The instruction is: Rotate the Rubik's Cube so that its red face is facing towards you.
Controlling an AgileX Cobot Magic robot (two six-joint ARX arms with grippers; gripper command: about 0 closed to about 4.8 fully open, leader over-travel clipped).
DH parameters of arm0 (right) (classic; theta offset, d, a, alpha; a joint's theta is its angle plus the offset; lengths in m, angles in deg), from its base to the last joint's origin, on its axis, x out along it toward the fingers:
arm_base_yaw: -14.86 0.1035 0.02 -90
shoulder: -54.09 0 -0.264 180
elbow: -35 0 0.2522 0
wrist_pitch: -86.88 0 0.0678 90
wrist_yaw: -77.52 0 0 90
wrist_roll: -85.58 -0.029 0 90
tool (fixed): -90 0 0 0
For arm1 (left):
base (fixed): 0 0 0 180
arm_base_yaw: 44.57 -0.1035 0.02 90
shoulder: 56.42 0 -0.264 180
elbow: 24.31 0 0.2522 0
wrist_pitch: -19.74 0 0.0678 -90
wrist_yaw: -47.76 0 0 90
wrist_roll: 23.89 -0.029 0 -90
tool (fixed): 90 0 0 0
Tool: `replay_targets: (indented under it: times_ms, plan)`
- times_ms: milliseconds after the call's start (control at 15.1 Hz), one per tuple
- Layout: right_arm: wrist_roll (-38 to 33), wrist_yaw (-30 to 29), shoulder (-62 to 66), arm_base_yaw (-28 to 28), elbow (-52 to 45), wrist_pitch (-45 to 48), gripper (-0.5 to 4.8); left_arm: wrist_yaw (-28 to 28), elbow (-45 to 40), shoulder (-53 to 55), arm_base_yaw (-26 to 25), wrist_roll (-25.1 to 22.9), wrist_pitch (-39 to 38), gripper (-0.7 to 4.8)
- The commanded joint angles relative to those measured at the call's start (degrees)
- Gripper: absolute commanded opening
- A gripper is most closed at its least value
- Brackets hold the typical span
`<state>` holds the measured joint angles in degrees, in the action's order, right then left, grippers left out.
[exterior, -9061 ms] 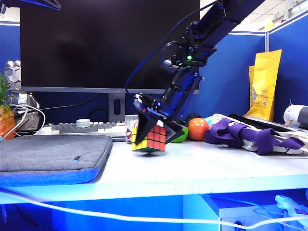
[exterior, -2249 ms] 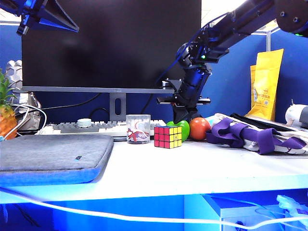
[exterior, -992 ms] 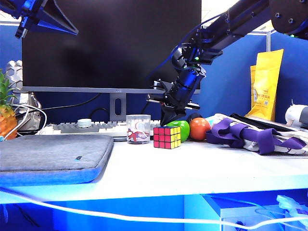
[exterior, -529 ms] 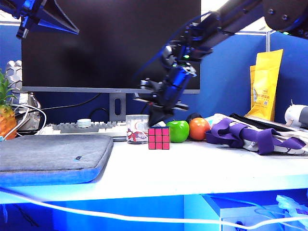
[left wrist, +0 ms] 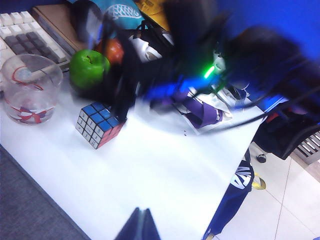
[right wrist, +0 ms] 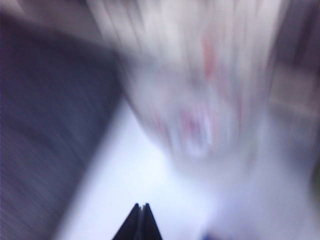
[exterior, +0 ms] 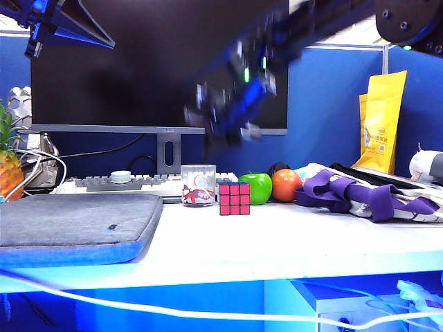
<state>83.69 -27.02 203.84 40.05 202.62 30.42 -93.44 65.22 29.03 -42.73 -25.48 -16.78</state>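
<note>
Sitting on the white desk (exterior: 291, 242), the Rubik's Cube (exterior: 234, 198) showing its red face (exterior: 234, 199) frontward, between a glass cup (exterior: 198, 185) and a green apple (exterior: 257, 188); hovering blurred above it, the right gripper (right wrist: 140, 216) pinched closed and empty; hanging high at upper left, the left gripper (left wrist: 140, 224) likewise closed on nothing

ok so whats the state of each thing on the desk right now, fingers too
Rubik's Cube: resting on the desk, free, red face toward the exterior camera
right gripper: fingers shut, empty, blurred above the cube
left gripper: fingers shut, empty, raised at far left
glass cup: upright
monitor: screen dark
</note>
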Motion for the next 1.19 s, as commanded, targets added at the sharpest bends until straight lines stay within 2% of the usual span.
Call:
replay_targets:
  times_ms: [66,265,463,1190]
  plan:
    - [2.1,5.4,-0.8,-1.2,4.4,-2.3,-0.08,-0.3,0.3,-0.2,0.0,0.1,0.6,-0.03]
    - [2.4,5.6,-0.4,-3.0,3.8,-4.9,-0.08,1.2,0.3,-0.2,0.0,0.1,0.4,-0.03]
    - [2.3,5.4,0.4,-3.9,3.4,-3.6,-0.08,1.3,0.3,-0.1,0.0,0.1,-0.3,-0.03]
    - [1.9,4.9,5.0,-4.1,3.1,-1.9,-0.08,2.9,0.3,-0.1,0.0,-1.4,-0.3,-0.03]
